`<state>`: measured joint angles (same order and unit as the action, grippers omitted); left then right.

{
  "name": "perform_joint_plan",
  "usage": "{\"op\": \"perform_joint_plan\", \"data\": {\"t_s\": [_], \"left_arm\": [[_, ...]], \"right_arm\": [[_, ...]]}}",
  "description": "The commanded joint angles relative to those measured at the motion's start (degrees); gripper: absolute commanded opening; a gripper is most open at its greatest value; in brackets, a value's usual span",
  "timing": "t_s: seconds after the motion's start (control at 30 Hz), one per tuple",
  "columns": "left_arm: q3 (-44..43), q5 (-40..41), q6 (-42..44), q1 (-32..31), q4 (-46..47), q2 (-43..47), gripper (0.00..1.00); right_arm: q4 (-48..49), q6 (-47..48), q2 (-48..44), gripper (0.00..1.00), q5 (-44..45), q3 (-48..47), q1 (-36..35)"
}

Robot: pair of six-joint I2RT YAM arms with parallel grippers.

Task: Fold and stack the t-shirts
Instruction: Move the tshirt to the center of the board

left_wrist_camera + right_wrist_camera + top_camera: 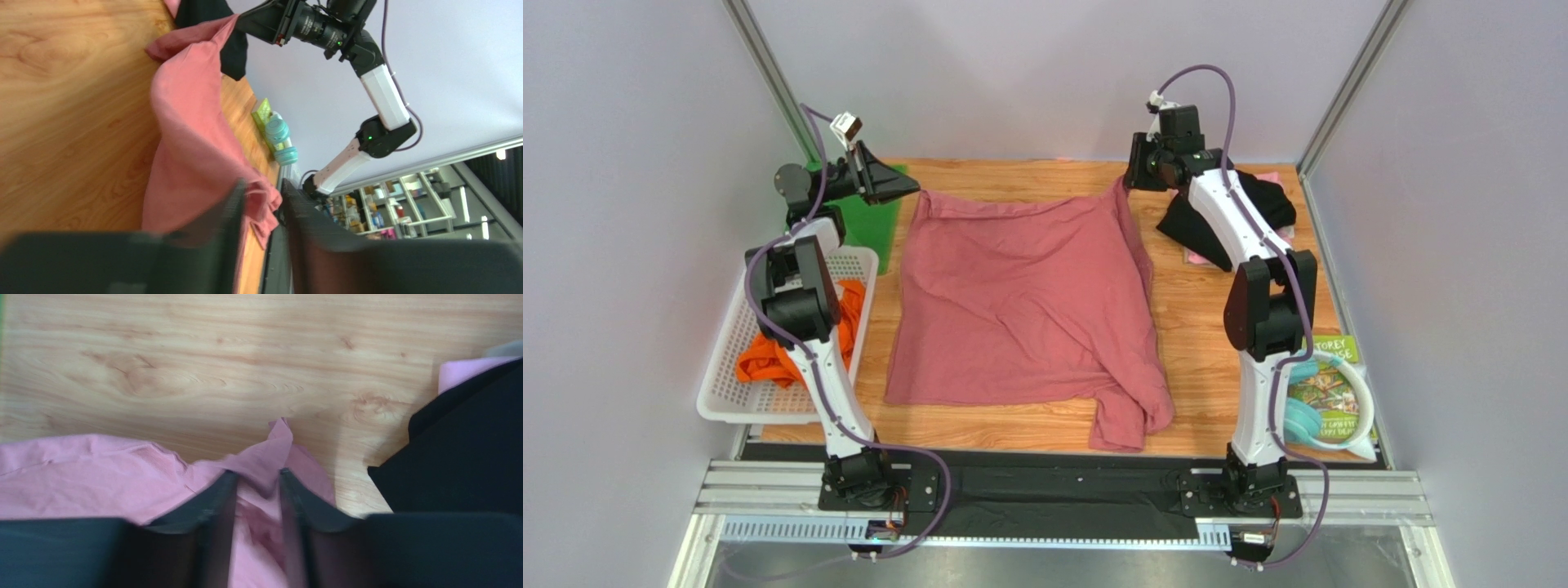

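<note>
The large dusty-rose t-shirt (1026,306) lies spread on the wooden table, one sleeve bunched at its near right. My right gripper (1130,174) is opening at the shirt's far right corner, letting it go; cloth (264,465) sits between the fingers (212,496). My left gripper (906,186) is opening, with the shirt's far left corner still lifted between its fingers; the shirt (184,141) shows beyond its fingers (236,202). A black t-shirt (1241,208) lies at the far right on a pale pink one (1195,257). An orange t-shirt (787,349) lies in the basket.
The white mesh basket (719,386) stands at the table's left edge. A green cloth (873,233) lies at the far left. A printed packet with a teal ring (1326,398) lies at the near right. Grey walls enclose the table.
</note>
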<state>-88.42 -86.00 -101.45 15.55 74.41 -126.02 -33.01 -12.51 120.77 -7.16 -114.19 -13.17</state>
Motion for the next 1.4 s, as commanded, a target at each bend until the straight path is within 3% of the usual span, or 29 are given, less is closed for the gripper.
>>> {"op": "perform_joint_plan", "data": {"t_s": [0.0, 0.07, 0.1, 0.13, 0.4, 0.63, 0.73, 0.77, 0.97, 1.03, 1.13, 1.17, 1.27, 1.37], "left_arm": [[-0.6, -15.2, -0.9, 0.0, 13.4, -1.0, 0.58], [0.8, -15.2, -0.2, -0.1, 13.4, -0.2, 0.71], [2.8, -15.2, 0.7, 0.0, 13.4, 0.1, 0.91], [3.8, -15.2, 1.0, -0.1, 13.4, 0.2, 0.99], [14.7, -15.3, 2.9, -4.6, 13.4, 3.7, 0.99], [10.2, -15.0, -0.7, -2.6, 13.4, 5.3, 1.00], [6.5, -10.7, -3.8, 0.3, 11.6, 5.5, 1.00], [6.7, -8.9, -3.9, 0.6, 11.4, 6.0, 1.00], [12.2, -11.0, -2.0, -0.2, 13.3, 7.7, 1.00], [13.4, -11.5, -1.3, -0.3, 13.3, 8.3, 1.00], [13.6, -11.4, -0.8, -0.3, 13.4, 8.9, 1.00], [13.4, -11.3, -0.8, -0.3, 13.4, 8.9, 1.00], [12.2, -10.8, -1.2, -0.2, 13.3, 8.9, 1.00], [11.9, -10.7, -1.3, -0.2, 13.4, 8.6, 1.00]], "right_arm": [[-1.3, 0.0, 0.4, 0.55, 0.1, -3.4, 0.3], [-1.3, -0.4, -0.4, 0.64, 0.0, -3.3, 0.8], [-1.6, -0.5, -0.8, 0.66, -0.5, -3.2, 1.0], [-1.6, -0.6, -1.3, 0.69, -0.6, -3.1, 1.0], [0.0, -2.3, -7.4, 0.76, -2.8, 1.7, 0.8], [0.5, -2.1, -11.6, 0.82, -3.6, 5.9, 0.7], [0.6, -2.1, -12.9, 0.84, -4.2, 7.8, 0.0], [0.1, -2.0, -13.2, 0.98, -4.7, 8.3, -0.2], [1.4, -2.6, -14.1, 1.00, -4.8, 14.6, -2.6], [1.5, -3.5, -12.7, 1.00, -2.8, 15.6, -2.7], [4.0, -2.4, -15.8, 1.00, 8.5, 20.6, -2.7], [9.8, -1.5, -17.7, 1.00, 15.8, 27.6, -2.7], [22.2, 1.3, -26.1, 1.00, 25.8, 41.4, -1.2], [31.8, 2.7, -31.4, 1.00, 26.6, 49.5, 1.2]]}}
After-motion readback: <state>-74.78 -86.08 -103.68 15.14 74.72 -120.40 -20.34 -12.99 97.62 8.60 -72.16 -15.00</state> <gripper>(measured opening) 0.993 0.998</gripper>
